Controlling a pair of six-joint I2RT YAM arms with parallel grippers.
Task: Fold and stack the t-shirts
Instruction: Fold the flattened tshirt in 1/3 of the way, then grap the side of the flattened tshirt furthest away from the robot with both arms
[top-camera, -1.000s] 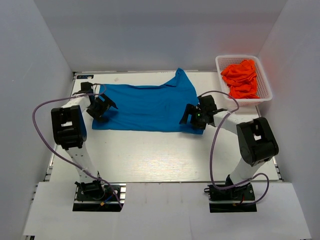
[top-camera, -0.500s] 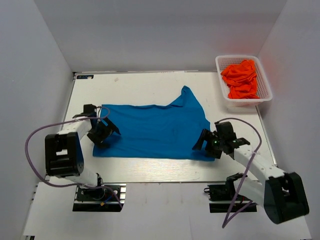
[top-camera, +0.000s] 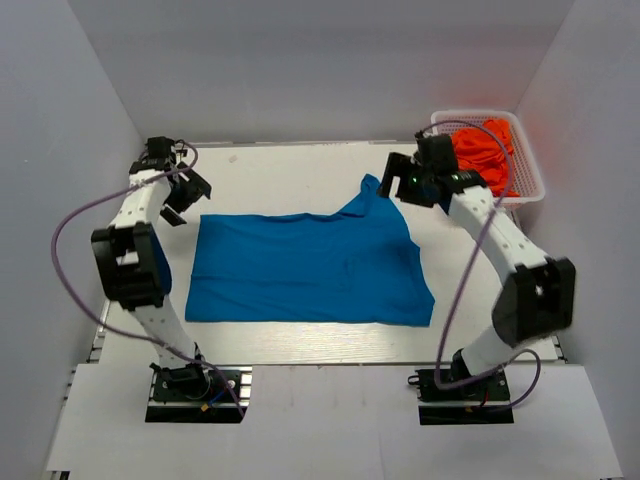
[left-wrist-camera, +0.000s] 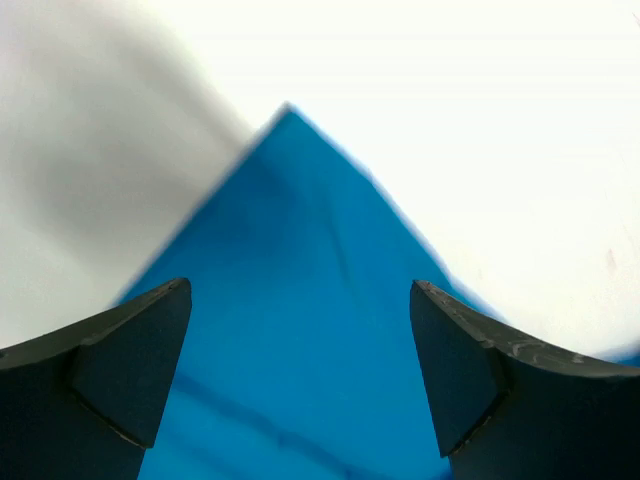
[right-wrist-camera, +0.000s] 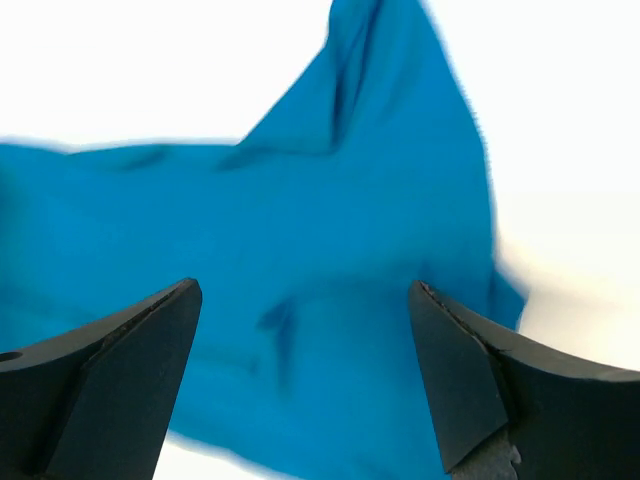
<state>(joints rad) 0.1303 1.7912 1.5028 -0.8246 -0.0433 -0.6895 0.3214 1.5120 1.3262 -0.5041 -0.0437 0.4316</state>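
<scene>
Swinging from the near hem up to the far corners, left fingers (left-wrist-camera: 110, 370) and right fingers (right-wrist-camera: 480, 380) hang wide open, empty, over the blue t-shirt (top-camera: 305, 265) folded in half on the table (top-camera: 300, 170), so more folding likely comes next.

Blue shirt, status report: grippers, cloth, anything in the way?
Left gripper open, right gripper open, holding nothing. Blue shirt lying flat, folded in half lengthwise. Nothing on it.

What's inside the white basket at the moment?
A crumpled heap of orange-red t-shirts fills the white mesh basket. The count is unclear, since the pile hides whatever lies beneath it and the basket floor. The right arm covers the basket's left edge.
</scene>
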